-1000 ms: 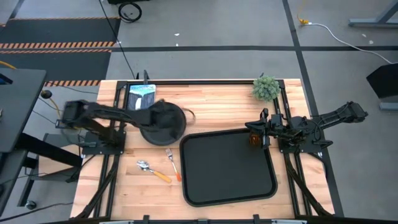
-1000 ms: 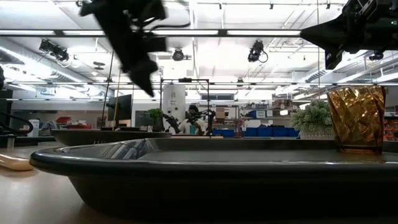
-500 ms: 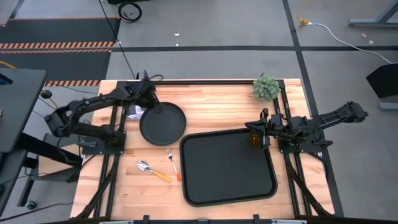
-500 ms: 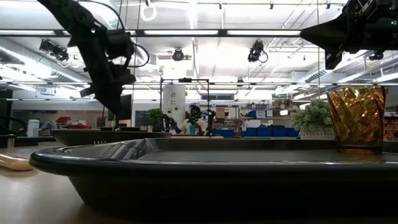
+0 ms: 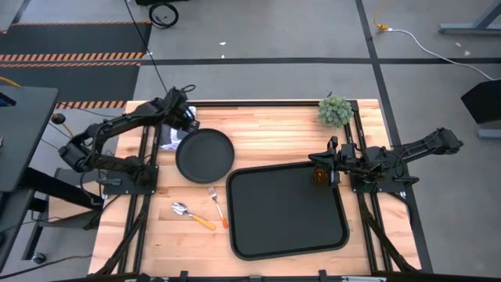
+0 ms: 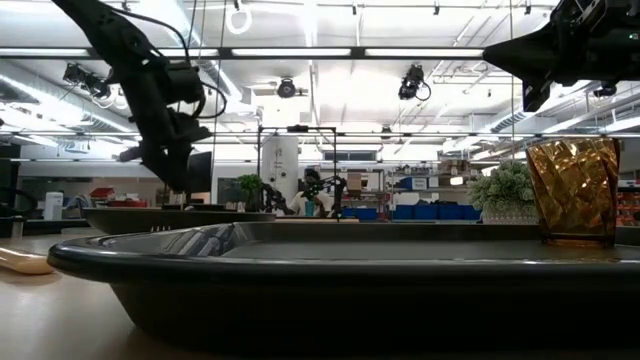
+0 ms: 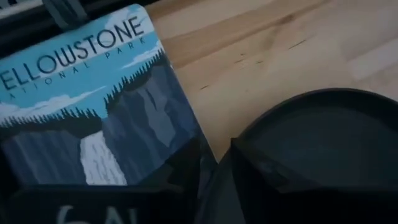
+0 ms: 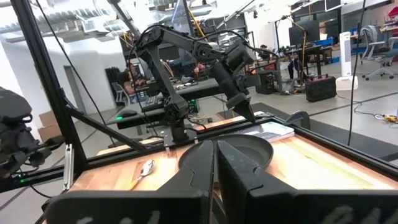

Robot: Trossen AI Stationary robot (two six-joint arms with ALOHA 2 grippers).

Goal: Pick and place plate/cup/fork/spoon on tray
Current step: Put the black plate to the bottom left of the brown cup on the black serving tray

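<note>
Plate [image 5: 205, 155] lies flat on the bench toward its far left corner, outside the tray [image 5: 287, 210], its near-right rim just short of the tray's far left corner. The left end effector [image 5: 186, 123] hovers over the plate's far left rim with its fingers parted only slightly; the wrist view shows one on each side of that rim, nothing gripped yet. I judge the main risk is a poor bite: a thin raised rim could slip or tip once lifted. A Yellowstone card [image 7: 93, 99] lies just beside that rim at the bench's far edge, and a finger could catch it. The fork [image 5: 216, 204] and spoon [image 5: 192, 216] lie near the tray's left edge, toward the bench's near side, so a dragged plate could sweep them. The tray floor is bare except for the cup [image 5: 319, 173] at its far right corner, leaving ample room. The right end effector [image 5: 333, 168], fingers closed with nothing between them, waits beside the cup.
</note>
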